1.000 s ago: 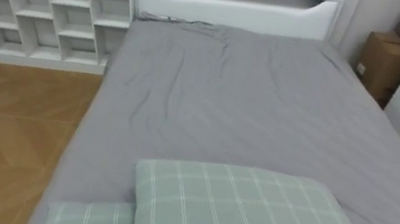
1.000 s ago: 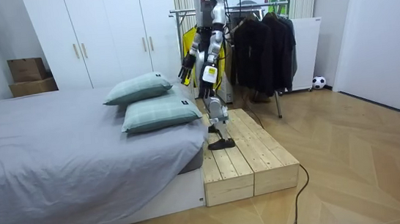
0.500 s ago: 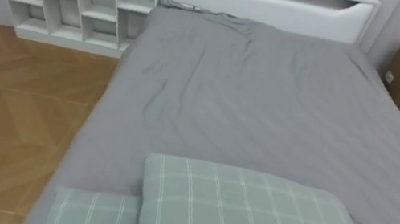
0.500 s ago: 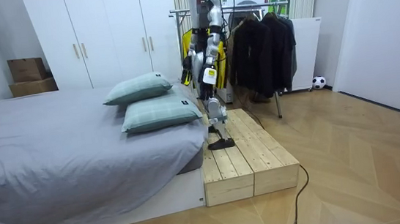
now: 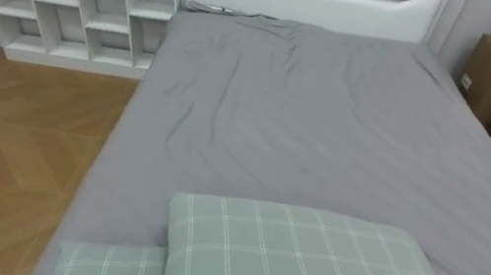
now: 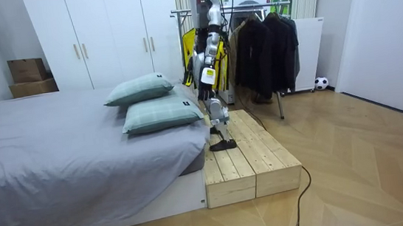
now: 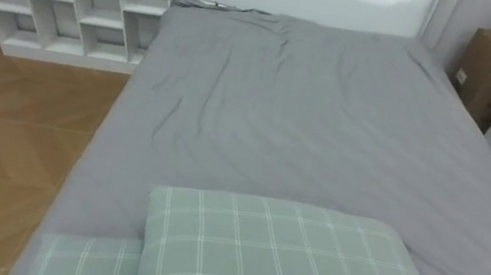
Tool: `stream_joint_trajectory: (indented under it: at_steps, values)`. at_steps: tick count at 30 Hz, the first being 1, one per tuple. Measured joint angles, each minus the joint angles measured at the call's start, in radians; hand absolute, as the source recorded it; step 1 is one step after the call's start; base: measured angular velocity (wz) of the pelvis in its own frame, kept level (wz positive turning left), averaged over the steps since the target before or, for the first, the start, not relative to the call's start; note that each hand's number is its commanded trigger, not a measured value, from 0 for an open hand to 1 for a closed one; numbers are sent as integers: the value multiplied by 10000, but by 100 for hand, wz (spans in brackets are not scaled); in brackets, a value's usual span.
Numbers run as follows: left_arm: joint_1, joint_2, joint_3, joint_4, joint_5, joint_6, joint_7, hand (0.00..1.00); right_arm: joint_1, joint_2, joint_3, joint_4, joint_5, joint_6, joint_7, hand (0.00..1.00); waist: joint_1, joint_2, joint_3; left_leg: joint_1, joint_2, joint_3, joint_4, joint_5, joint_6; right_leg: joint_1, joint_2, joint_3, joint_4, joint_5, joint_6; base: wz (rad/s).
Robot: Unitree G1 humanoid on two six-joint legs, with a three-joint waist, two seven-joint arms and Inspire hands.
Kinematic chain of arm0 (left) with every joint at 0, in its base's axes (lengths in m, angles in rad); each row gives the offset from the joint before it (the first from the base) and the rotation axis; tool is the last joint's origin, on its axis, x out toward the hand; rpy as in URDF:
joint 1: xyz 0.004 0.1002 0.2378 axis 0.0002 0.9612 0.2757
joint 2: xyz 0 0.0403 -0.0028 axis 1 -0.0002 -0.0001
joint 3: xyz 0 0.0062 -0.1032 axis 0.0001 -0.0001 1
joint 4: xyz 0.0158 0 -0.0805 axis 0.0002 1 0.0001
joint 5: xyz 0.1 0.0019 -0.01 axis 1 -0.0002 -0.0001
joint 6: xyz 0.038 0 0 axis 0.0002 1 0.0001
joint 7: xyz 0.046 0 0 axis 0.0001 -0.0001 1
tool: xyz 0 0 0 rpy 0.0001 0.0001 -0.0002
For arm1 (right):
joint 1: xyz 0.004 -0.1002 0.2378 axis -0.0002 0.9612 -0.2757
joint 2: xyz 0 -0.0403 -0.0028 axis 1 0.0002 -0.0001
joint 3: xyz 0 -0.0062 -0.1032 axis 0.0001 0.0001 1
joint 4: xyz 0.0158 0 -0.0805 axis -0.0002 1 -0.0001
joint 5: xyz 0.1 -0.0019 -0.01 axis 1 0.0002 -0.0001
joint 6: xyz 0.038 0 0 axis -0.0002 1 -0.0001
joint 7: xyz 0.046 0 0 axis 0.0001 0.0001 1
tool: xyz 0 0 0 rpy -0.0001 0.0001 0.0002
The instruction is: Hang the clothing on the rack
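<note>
robot stands on wooden platform [image 6: 246,153] between grey bed [image 5: 328,121] and hung clothes [image 6: 263,48]; hands [image 6: 202,74] lowered, finger state cannot be told.

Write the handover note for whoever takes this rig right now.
Hands: left hand and right hand hang low in front of the body in the room view, too small to tell fingers or any load.
Things: dark clothes hang on the rack behind the robot, which stands on the wooden platform facing the bed. The bed carries two checked pillows.
Done: some clothes are on the rack.
Left: probably find the next garment, then turn to the rack and hang it.
</note>
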Motion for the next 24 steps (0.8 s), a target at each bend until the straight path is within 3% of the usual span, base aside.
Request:
stream_joint_trajectory:
  at_steps: [8,24]
  values:
    - [-95,10,24,371,-135,-22,-196,0,4,39,1,-2,-2,47,-151,0,43,4,18,150,6,230,-144,9,14,20,-5,218,-35,-5,8,-7]
    - [44,29,6,406,-165,3,-209,0,6,107,35,3,82,89,-481,0,14,-58,4,175,-13,253,-142,9,16,120,2,260,-106,-10,21,1]
